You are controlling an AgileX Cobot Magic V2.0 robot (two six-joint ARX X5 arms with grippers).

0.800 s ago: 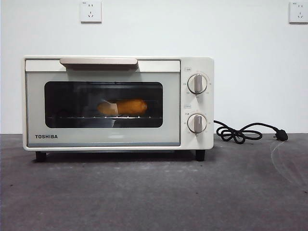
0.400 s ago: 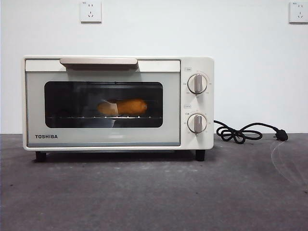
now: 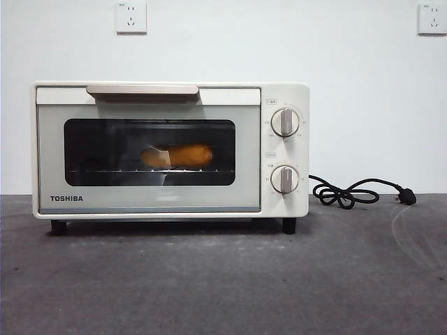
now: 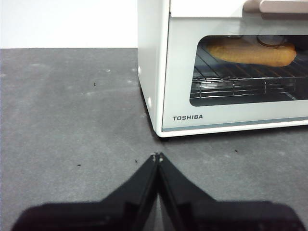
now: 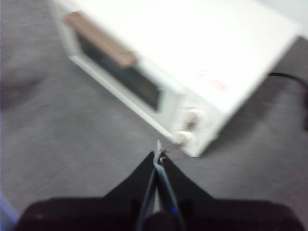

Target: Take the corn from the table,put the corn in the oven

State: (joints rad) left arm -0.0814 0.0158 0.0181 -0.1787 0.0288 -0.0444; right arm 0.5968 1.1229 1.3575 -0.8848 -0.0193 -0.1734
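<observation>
The corn (image 3: 177, 155) lies on the wire rack inside the cream-white oven (image 3: 171, 149), seen through the dark glass of the closed door; the left wrist view shows the corn (image 4: 252, 53) through the same window. The oven (image 4: 226, 67) stands on the dark grey table (image 3: 223, 279). My left gripper (image 4: 157, 156) is shut and empty, low over the table in front of the oven's left corner. My right gripper (image 5: 158, 155) is shut and empty too, held high above the table and looking down on the oven (image 5: 183, 62). Neither arm shows in the front view.
The beige bar handle (image 3: 142, 89) runs along the door's top, and two round knobs (image 3: 285, 122) sit on the right panel. A black cord with plug (image 3: 356, 192) lies coiled on the table right of the oven. A white wall with sockets stands behind.
</observation>
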